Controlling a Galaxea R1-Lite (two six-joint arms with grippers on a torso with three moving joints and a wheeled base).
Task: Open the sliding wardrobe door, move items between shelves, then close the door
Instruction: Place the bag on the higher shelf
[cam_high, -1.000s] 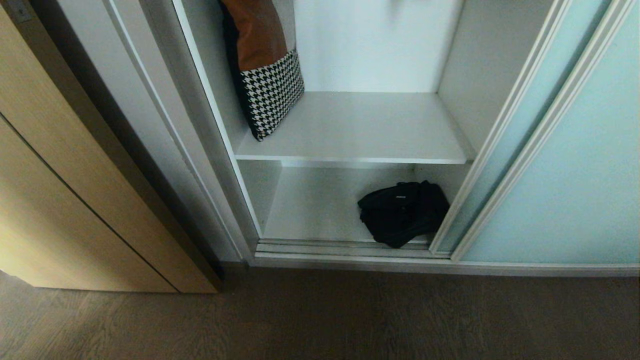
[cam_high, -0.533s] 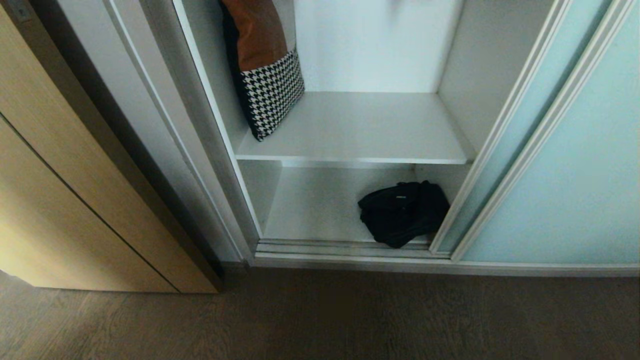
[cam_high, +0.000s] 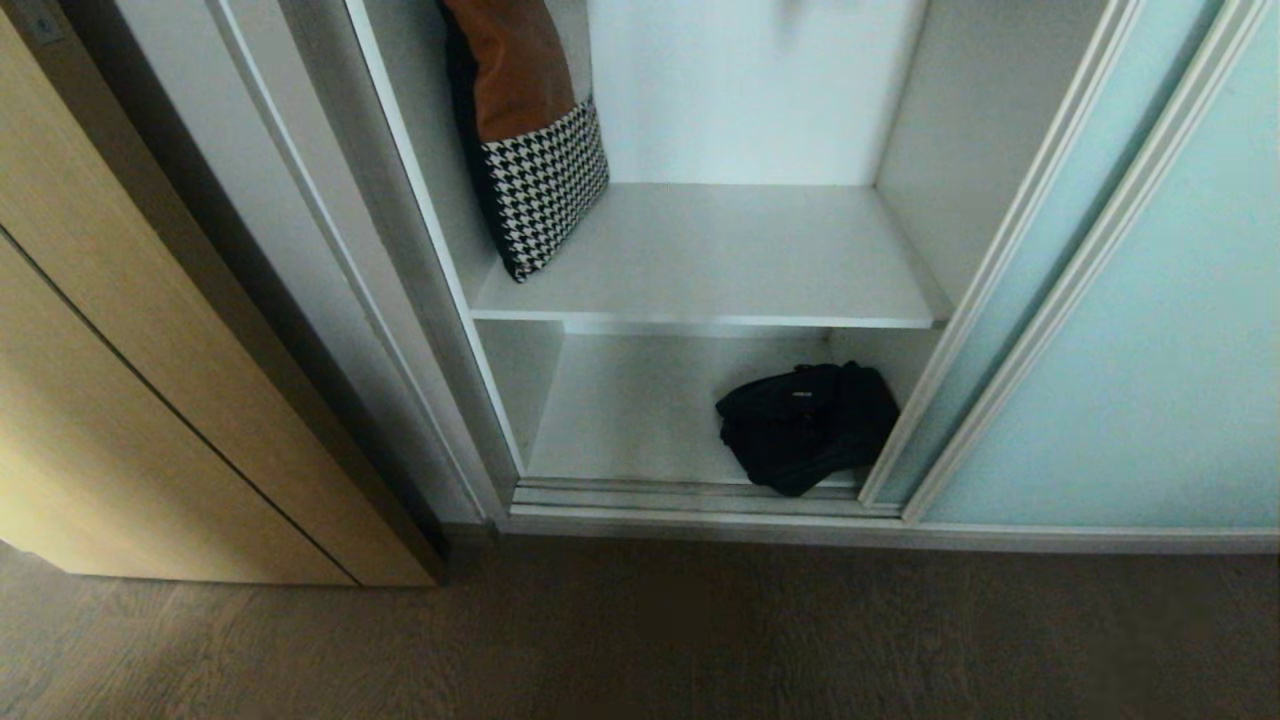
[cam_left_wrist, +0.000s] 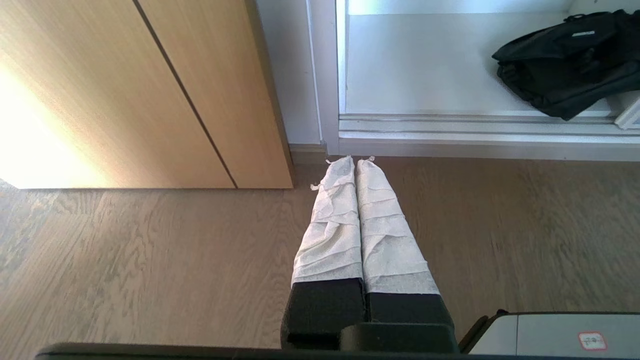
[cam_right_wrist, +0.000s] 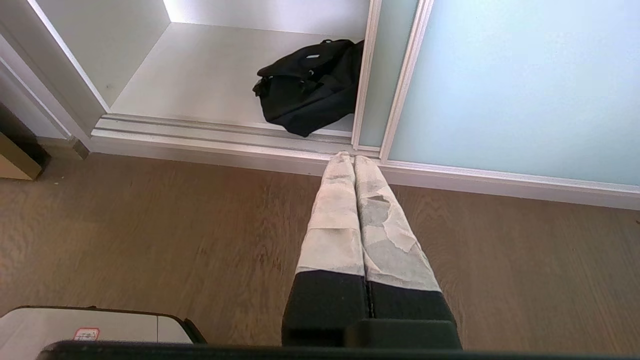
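Note:
The sliding wardrobe door (cam_high: 1130, 330), frosted aqua glass in a silver frame, stands slid to the right, leaving the wardrobe open. A black fabric bag (cam_high: 805, 425) lies on the bottom shelf (cam_high: 630, 410) by the door's edge; it also shows as the bag (cam_left_wrist: 565, 62) and the bag (cam_right_wrist: 310, 85). The upper shelf (cam_high: 730, 260) is bare on its right. Neither arm shows in the head view. My left gripper (cam_left_wrist: 354, 162) hangs shut over the floor before the wardrobe's left post. My right gripper (cam_right_wrist: 348, 159) hangs shut near the door track, holding nothing.
A cushion (cam_high: 530, 140), rust brown with a houndstooth lower part, leans in the upper shelf's left corner. A light wood door (cam_high: 150, 380) stands open left of the wardrobe. Dark wood floor (cam_high: 640, 640) spreads in front. A grey base corner (cam_right_wrist: 90, 325) shows low down.

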